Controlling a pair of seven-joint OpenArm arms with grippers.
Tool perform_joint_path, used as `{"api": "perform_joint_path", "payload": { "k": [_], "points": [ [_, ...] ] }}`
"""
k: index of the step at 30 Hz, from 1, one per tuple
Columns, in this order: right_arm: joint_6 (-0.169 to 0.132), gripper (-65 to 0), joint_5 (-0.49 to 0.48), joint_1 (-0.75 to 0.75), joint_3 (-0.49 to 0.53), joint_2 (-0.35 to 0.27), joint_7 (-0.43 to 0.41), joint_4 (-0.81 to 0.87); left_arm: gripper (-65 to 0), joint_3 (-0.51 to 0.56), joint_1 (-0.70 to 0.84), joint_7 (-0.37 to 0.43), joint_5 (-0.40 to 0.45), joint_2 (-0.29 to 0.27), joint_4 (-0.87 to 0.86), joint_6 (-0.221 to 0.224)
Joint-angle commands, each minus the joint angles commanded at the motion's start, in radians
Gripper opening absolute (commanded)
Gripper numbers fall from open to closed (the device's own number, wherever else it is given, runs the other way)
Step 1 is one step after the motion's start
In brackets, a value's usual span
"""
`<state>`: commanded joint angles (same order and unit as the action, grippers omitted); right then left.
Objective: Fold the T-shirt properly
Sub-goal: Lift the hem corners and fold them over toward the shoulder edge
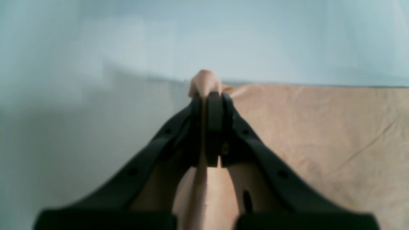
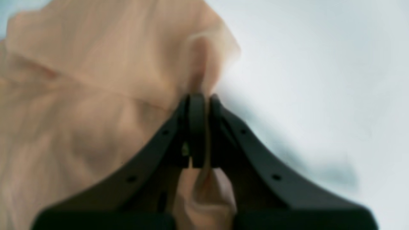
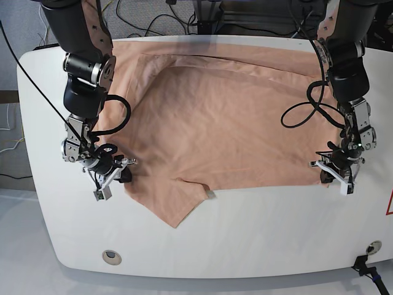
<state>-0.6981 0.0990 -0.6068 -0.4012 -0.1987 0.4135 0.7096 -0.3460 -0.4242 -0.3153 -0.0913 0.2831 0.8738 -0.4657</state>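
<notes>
The peach T-shirt [image 3: 227, 123] lies spread across the white table [image 3: 258, 227], plain side up, with one corner pointing toward the front edge. My left gripper [image 3: 333, 175] sits at the shirt's front right corner and is shut on a pinch of the cloth [image 1: 204, 81]. My right gripper [image 3: 123, 174] sits at the shirt's left edge and is shut on a fold of the cloth [image 2: 204, 64]. In the right wrist view the T-shirt [image 2: 80, 95] fills the left side. In the left wrist view the T-shirt [image 1: 319, 134] lies flat to the right.
Cables [image 3: 301, 114] hang from both arms over the shirt. A round hole [image 3: 111, 256] is near the table's front left, another [image 3: 370, 247] at the front right. The table's front strip is bare white.
</notes>
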Motion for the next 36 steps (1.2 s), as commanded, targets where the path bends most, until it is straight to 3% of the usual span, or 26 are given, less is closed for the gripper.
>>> {"api": "perform_joint_path", "payload": {
  "k": [3, 18, 24, 26, 31, 33, 36],
  "points": [
    [0.0, -65.0, -0.043, 0.038, -0.002, 0.015, 0.087, 0.133, -65.0, 0.0, 0.041, -0.002, 0.0, 0.0, 0.075, 0.0],
    [0.0, -65.0, -0.216, 0.359, 0.002, 0.017, 0.684, 0.919, -65.0, 0.0, 0.368, -0.003, 0.0, 0.028, 0.48, 0.0],
    [0.0, -65.0, -0.298, 0.5, 0.002, 0.018, 0.852, 1.151, -65.0, -0.048, 0.494, -0.115, -0.002, 0.025, 0.677, -0.002],
    [0.0, -65.0, -0.331, 0.546, 0.002, 0.02, 0.899, 1.194, -65.0, -0.058, 0.523, -0.153, -0.002, 0.025, 0.727, -0.034],
    [0.0, -65.0, -0.404, 0.667, 0.002, 0.018, 0.921, 1.235, -65.0, -0.109, 0.609, -0.242, -0.002, 0.023, 0.818, -0.19],
    [0.0, -65.0, -0.405, 0.707, 0.002, 0.017, 0.921, 1.235, -65.0, -0.132, 0.634, -0.27, -0.002, 0.023, 0.819, -0.221],
    [0.0, -65.0, -0.405, 0.746, 0.002, 0.018, 0.921, 1.234, -65.0, -0.15, 0.671, -0.296, 0.002, 0.021, 0.816, -0.232]
  ]
}}
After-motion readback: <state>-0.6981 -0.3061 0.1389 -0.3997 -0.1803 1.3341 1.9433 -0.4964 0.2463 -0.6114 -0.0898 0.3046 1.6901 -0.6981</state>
